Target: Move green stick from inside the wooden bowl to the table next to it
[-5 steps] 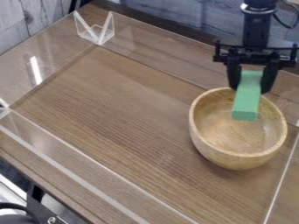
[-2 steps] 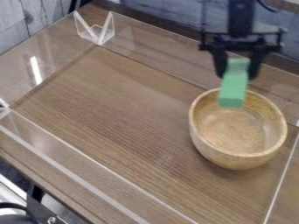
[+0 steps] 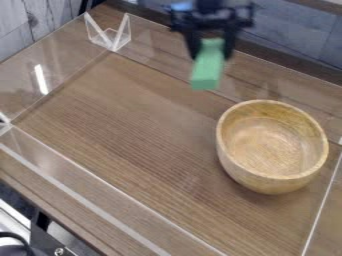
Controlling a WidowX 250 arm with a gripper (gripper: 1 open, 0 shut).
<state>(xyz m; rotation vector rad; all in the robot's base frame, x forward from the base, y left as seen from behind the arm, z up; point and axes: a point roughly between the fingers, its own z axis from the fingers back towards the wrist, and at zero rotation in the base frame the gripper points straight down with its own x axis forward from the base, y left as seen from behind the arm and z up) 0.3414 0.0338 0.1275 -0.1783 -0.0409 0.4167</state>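
Observation:
My gripper (image 3: 209, 45) hangs pointing down over the table (image 3: 134, 130), left of and beyond the wooden bowl (image 3: 274, 146). It is shut on the green stick (image 3: 207, 68), which sticks out roughly level from the fingers toward the camera, clear of the tabletop. The round, tan bowl sits at the right with nothing inside it.
Low clear acrylic walls (image 3: 60, 55) border the table on the left, front and right. A small clear bracket (image 3: 107, 35) stands at the far left corner.
The gripper rose out of the bowl with the green stick and carried it left, past the bowl's rim, to above the bare tabletop.

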